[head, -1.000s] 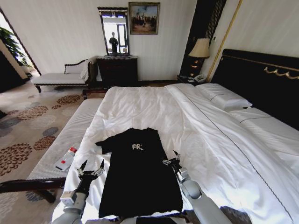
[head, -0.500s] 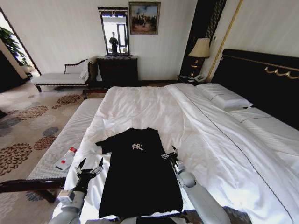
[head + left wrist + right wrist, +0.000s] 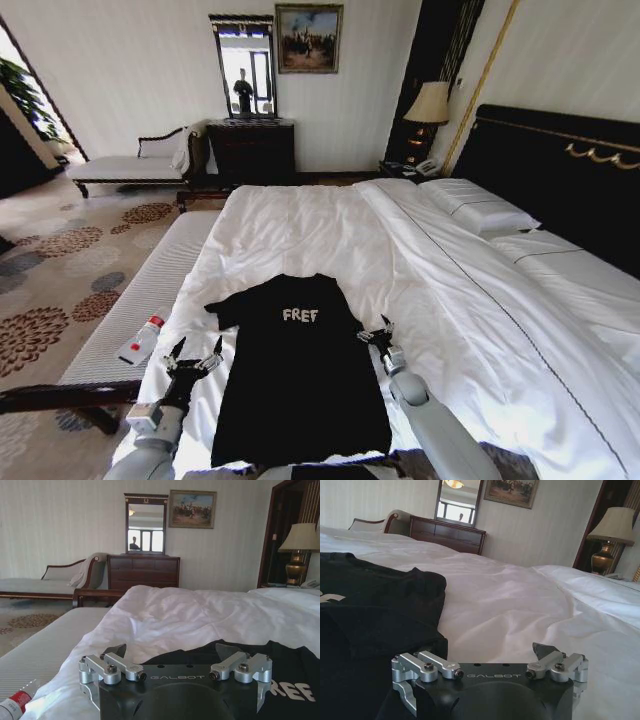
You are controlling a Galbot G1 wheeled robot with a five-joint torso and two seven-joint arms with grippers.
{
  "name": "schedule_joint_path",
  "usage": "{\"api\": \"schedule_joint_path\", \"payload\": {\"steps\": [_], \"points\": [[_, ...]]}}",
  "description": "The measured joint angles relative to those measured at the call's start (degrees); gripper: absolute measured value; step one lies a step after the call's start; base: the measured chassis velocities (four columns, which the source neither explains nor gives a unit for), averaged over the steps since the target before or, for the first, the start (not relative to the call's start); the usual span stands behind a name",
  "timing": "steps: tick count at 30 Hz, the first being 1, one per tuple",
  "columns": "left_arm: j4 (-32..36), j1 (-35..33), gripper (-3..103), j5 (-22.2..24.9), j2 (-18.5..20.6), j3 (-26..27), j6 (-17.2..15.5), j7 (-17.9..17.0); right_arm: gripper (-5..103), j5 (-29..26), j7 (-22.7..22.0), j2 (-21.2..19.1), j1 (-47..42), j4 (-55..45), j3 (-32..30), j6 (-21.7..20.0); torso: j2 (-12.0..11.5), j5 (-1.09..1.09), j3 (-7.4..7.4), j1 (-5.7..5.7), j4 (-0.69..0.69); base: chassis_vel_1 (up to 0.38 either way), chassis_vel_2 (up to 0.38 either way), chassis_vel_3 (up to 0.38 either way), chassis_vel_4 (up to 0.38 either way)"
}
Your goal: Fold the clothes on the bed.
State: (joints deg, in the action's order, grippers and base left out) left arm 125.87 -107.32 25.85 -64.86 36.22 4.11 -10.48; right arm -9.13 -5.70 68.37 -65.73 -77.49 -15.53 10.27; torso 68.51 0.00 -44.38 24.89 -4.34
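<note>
The clothes are one black T-shirt (image 3: 298, 378) with white lettering, lying flat on the near part of the white bed (image 3: 330, 225), collar away from me. My left gripper (image 3: 195, 356) hovers open just off the shirt's left edge, over the white sheet. At the shirt's right edge, below the sleeve, my right gripper (image 3: 378, 332) is open and holds nothing. The left wrist view looks past the open left gripper (image 3: 172, 654) onto the shirt (image 3: 280, 667). In the right wrist view, the shirt's sleeve (image 3: 375, 600) lies beside the open right gripper (image 3: 492, 666).
A white-cushioned bench (image 3: 150, 285) runs along the bed's left side with a small red-capped bottle (image 3: 141, 341) on it. Pillows (image 3: 478, 208) and a dark headboard (image 3: 560, 165) stand at the right. A dresser (image 3: 250, 150), a chaise (image 3: 125, 168) and a lamp (image 3: 430, 104) line the far wall.
The right gripper has moved a little right, and more of the white lettering now shows. The left gripper has hardly moved.
</note>
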Motion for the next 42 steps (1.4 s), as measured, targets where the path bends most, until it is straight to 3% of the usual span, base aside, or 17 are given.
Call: {"api": "schedule_joint_path", "payload": {"steps": [10, 15, 18, 19, 23, 26, 34, 41, 42], "points": [[-1.4, 0.9, 100, 0.2, 0.0, -0.4, 0.1, 0.2, 100, -0.1, -0.9, -1.0, -3.7, -2.7, -1.4, -0.4, 0.0, -0.01, 0.0, 0.0, 0.01, 0.0, 0.0, 0.0, 0.0], [-4.9, 4.2, 100, 3.6, 1.0, -0.7, -1.3, 0.0, 100, 0.7, -0.8, -1.7, -10.7, -7.4, -3.3, -0.3, 0.0, 0.0, 0.0, 0.0, -0.05, 0.0, 0.0, 0.0, 0.0], [-7.9, 10.2, 100, 9.5, 2.6, -1.3, -4.4, -1.3, 100, 0.4, -0.8, -1.5, -14.8, -13.2, -6.3, -0.2, 0.0, 0.0, 0.01, -0.02, -0.03, 0.0, 0.0, 0.0, 0.0], [-7.9, 10.2, 100, 9.5, 2.6, -1.3, -4.4, -1.3, 100, 0.4, -0.8, -1.5, -14.8, -13.2, -6.3, -0.2, 0.0, 0.0, 0.01, -0.02, -0.03, 0.0, 0.0, 0.0, 0.0], [-13.5, 20.6, 100, 21.0, 4.0, -4.5, -9.3, -3.2, 100, -2.2, -1.5, -2.3, -17.5, -19.6, -9.6, -1.6, 0.0, -0.01, 0.0, -0.01, -0.01, 0.0, 0.0, 0.0, 0.0], [-17.4, 25.0, 100, 23.7, 4.0, -6.4, -10.3, -3.9, 100, -2.9, -1.9, -2.7, -18.0, -20.6, -10.6, -2.0, 0.0, 0.0, 0.0, -0.01, -0.02, 0.0, 0.0, 0.0, 0.0], [-31.2, 37.9, 100, 26.3, 4.7, -10.5, -11.3, -4.0, 100, -3.9, -2.1, -3.9, -19.3, -21.1, -13.0, -2.1, 0.0, 0.02, -0.01, -0.01, 0.0, 0.0, 0.0, 0.0, 0.0], [-36.8, 43.3, 100, 26.4, 4.0, -13.1, -11.7, -4.2, 100, -4.9, -2.4, -4.9, -17.5, -21.3, -11.3, -2.8, 0.0, 0.0, -0.01, 0.0, -0.05, 0.0, 0.0, 0.0, 0.0], [-37.2, 43.3, 100, 26.3, 3.8, -13.0, -11.7, -4.3, 100, -5.2, -2.4, -5.3, -16.9, -21.2, -10.7, -2.9, 0.0, -0.01, -0.01, 0.0, 0.01, 0.0, 0.0, 0.0, 0.0]]}}
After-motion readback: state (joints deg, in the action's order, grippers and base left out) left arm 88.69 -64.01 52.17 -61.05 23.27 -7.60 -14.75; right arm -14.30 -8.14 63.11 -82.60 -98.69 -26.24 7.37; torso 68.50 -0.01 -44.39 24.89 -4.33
